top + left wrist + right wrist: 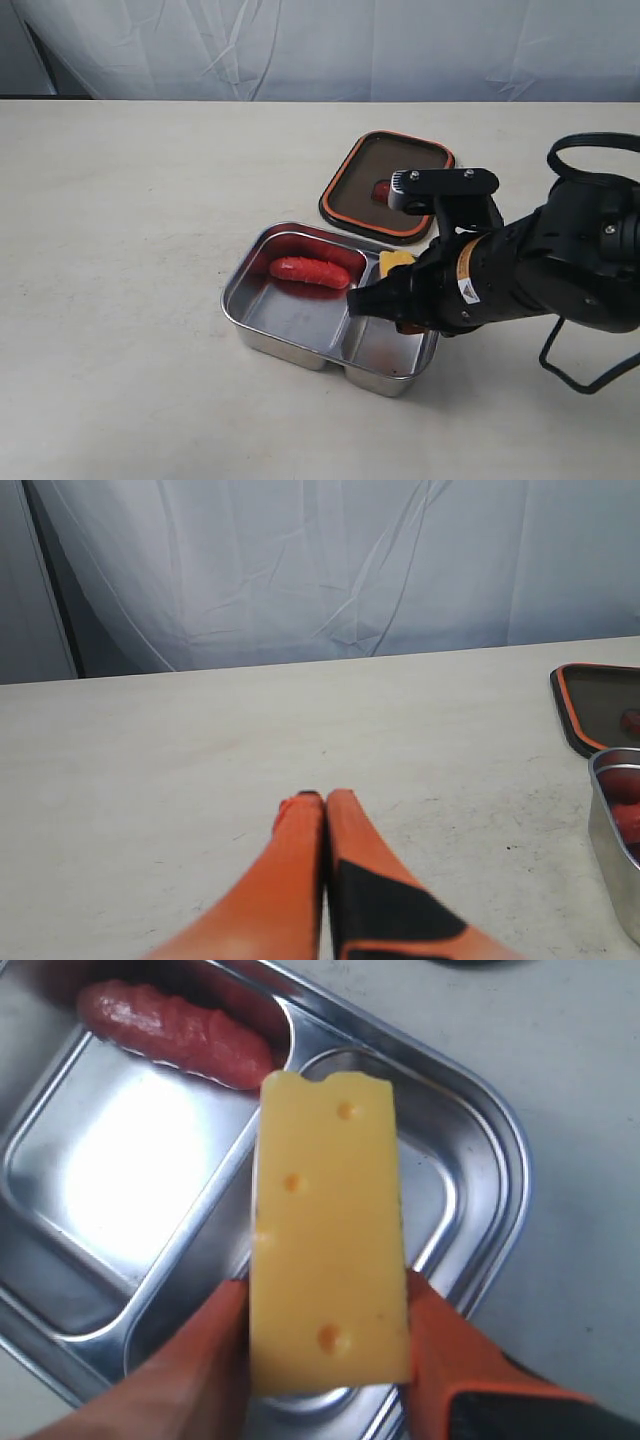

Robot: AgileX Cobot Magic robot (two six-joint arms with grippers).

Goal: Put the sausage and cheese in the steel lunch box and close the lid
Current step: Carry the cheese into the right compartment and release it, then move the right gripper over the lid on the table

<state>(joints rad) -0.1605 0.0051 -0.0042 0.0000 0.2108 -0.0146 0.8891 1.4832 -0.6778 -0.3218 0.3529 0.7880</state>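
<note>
The red sausage (310, 272) (175, 1030) lies in the larger compartment of the steel lunch box (240, 290) (500, 1140). My right gripper (325, 1295) is shut on the yellow cheese (325, 1230) (396, 262), one orange finger (200, 1360) on each side. It holds the cheese just above the smaller compartment. The dark lid (360, 175) (600, 705) lies on the table behind the box, orange seal rim facing up. My left gripper (325, 798) is shut on nothing, high over bare table to the left of the box (610, 830); the exterior view does not show it.
The right arm's black body (560, 260) hangs over the table to the right of the box and hides the box's right edge. A white cloth backdrop (320, 45) runs along the far edge of the table.
</note>
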